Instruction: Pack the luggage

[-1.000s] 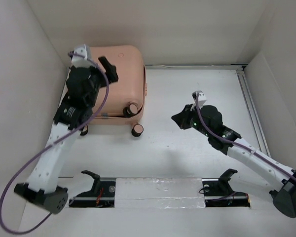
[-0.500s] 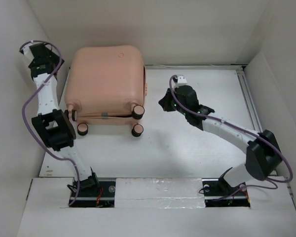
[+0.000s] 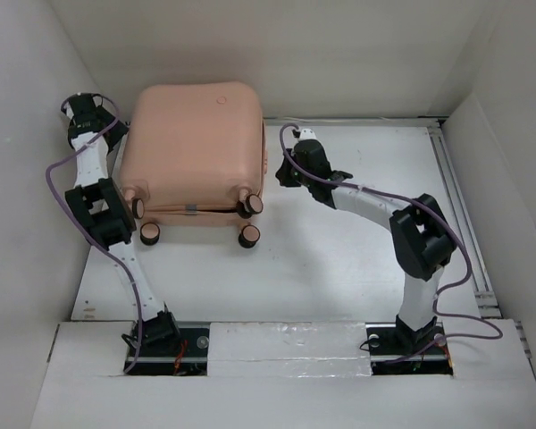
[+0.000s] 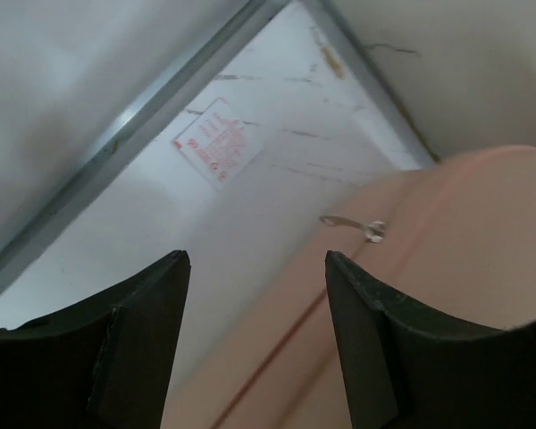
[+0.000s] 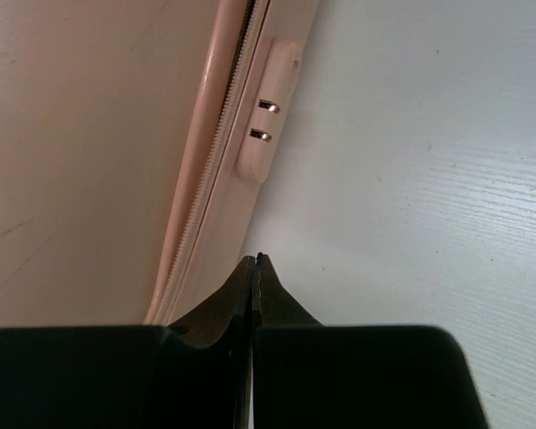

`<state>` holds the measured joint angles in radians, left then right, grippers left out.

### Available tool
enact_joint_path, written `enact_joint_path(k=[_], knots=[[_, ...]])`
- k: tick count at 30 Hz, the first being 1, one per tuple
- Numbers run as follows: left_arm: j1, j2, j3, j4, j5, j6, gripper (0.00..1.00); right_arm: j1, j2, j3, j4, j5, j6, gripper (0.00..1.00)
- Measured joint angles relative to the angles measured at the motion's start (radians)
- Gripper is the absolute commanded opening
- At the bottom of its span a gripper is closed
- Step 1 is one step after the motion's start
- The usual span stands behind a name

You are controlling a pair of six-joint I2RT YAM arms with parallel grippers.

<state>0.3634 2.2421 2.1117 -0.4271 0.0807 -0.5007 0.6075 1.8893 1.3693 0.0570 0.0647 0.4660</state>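
Lying flat at the far left of the table (image 3: 339, 259), the luggage (image 3: 192, 147) is closed, shell up. Its wheel-to-top axis runs near to far: the wheels (image 3: 249, 237) point toward the arm bases and the button mark (image 3: 221, 100) sits at the far end. From above the outline looks almost square. The left gripper (image 4: 257, 259) hangs beside the far left corner, jaws apart with nothing between them. The right gripper (image 5: 255, 264) has its jaws pressed together, tips just beside the zipper (image 5: 213, 152) on the right side. Whether they touch it cannot be told.
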Motion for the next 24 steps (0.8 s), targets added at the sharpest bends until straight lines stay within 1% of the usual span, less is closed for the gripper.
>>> enact_joint_path(k=[3, 6, 9, 13, 16, 18, 21, 24], knots=[[-0.01, 0.011, -0.006, 0.008, -0.024, 0.01, 0.58, -0.009, 0.024, 0.006, -0.001, 0.0, 0.0, 0.0], [-0.035, -0.003, -0.037, 0.058, -0.052, 0.013, 0.57, -0.023, 0.031, 0.005, 0.0, 0.004, 0.001, 0.0], [-0.072, -0.058, -0.143, 0.154, -0.079, -0.005, 0.57, -0.039, 0.02, -0.01, 0.012, 0.021, 0.002, 0.0], [-0.155, -0.151, -0.275, 0.248, -0.101, -0.033, 0.57, -0.074, -0.062, -0.118, 0.017, 0.059, 0.005, 0.0], [-0.244, -0.222, -0.357, 0.326, -0.087, -0.061, 0.55, -0.138, -0.174, -0.237, 0.014, 0.082, 0.019, 0.0], [-0.306, -0.268, -0.41, 0.386, -0.074, -0.075, 0.55, -0.218, -0.262, -0.305, 0.012, 0.087, 0.029, 0.0], [-0.378, -0.348, -0.526, 0.479, -0.051, -0.099, 0.55, -0.295, -0.31, -0.33, 0.013, 0.089, 0.033, 0.0], [-0.414, -0.456, -0.677, 0.564, 0.004, -0.102, 0.55, -0.355, -0.337, -0.343, 0.017, 0.082, 0.039, 0.0]])
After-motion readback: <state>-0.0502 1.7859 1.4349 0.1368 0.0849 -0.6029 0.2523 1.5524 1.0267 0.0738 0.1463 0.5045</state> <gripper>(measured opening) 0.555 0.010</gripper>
